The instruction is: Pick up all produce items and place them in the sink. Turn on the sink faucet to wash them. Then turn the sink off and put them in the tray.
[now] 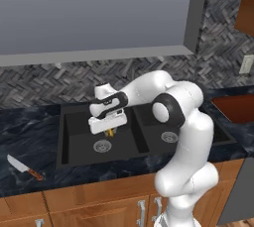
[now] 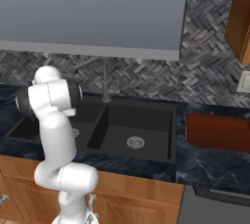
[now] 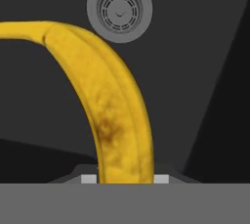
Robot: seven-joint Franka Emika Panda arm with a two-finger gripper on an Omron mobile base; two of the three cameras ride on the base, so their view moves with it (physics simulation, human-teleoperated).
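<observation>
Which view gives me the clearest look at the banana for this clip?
The hand view: the banana arcs large across it, held between the jaws above the sink drain. In the left base view, a small yellow tip pokes out below the gripper. In the right base view, the arm blocks that spot.

A dark grey herringbone-tiled backsplash [image 1: 59, 80] is running across the middle of both base views, sitting beneath a large pale grey window panel with a grey sill [image 1: 89, 8] that is filling the upper left. A black marbled stone counter [image 1: 25, 122] is stretching below it, resting on warm brown wooden base cabinets with silver handles [image 1: 94, 206] along the bottom edge. A brown wooden wall cabinet [image 2: 240, 17] is hanging at the upper right, and a white wall outlet [image 1: 246, 64] is showing beside it.
</observation>
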